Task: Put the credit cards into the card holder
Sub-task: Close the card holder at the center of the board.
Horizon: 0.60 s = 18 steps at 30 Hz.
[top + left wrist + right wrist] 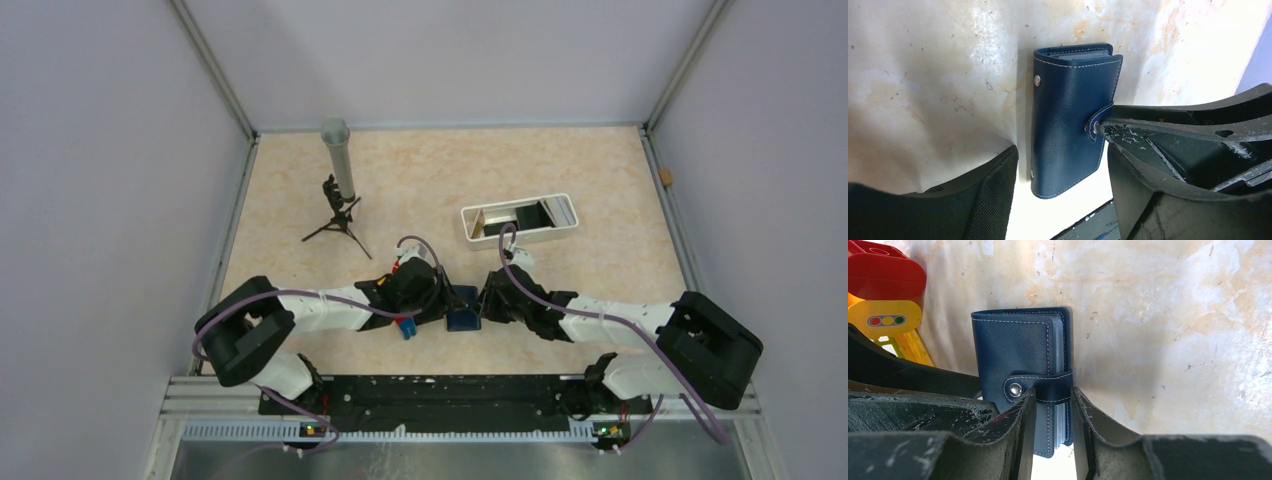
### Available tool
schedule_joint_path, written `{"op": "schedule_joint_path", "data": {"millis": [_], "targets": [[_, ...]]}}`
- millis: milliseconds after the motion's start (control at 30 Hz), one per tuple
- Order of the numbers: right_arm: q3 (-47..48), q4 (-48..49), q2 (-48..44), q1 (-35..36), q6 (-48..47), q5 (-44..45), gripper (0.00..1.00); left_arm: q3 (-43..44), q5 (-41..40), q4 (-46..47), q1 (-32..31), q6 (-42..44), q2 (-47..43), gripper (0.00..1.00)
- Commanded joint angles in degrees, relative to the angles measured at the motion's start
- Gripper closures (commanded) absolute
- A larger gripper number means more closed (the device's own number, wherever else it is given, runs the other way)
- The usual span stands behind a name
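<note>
Small navy-blue fold-over card holder (1013, 350), between the fingertips: smooth leather-look skin, low sheen, pale thread stitching, bright metal snap stud (1015, 388). Right gripper (1053, 399): matt black plastic fingers (963, 415), scratched pale. Beige table top (1173, 315) beyond the fingertips: semi-gloss, scuffed.

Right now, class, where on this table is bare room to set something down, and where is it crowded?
Bare: between the tripod and the white tray; also the tray's near right. Crowded: the card holder, left gripper, right gripper, toy bricks.
</note>
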Motion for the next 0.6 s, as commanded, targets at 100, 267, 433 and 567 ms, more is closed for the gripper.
{"op": "schedule_joint_path", "data": {"millis": [100, 267, 433, 567], "targets": [[-1.8, -9.6, 3.7, 1.3, -1.7, 0.5, 0.7, 1.1, -2.9, -3.2, -0.1, 1.4, 3.5, 0.33], [-1.8, -9.6, 3.7, 1.3, -1.8, 0.5, 0.7, 3.0, -2.7, -5.0, -0.1, 2.1, 6.1, 0.33], [-1.9, -9.5, 3.7, 1.3, -1.7, 0.6, 0.7, 3.8, -2.4, -5.5, -0.2, 2.7, 7.7, 0.39], [-1.9, -9.6, 3.7, 1.4, -1.6, 0.6, 0.7, 4.0, -2.8, -7.9, -0.2, 3.1, 8.3, 0.42]]}}
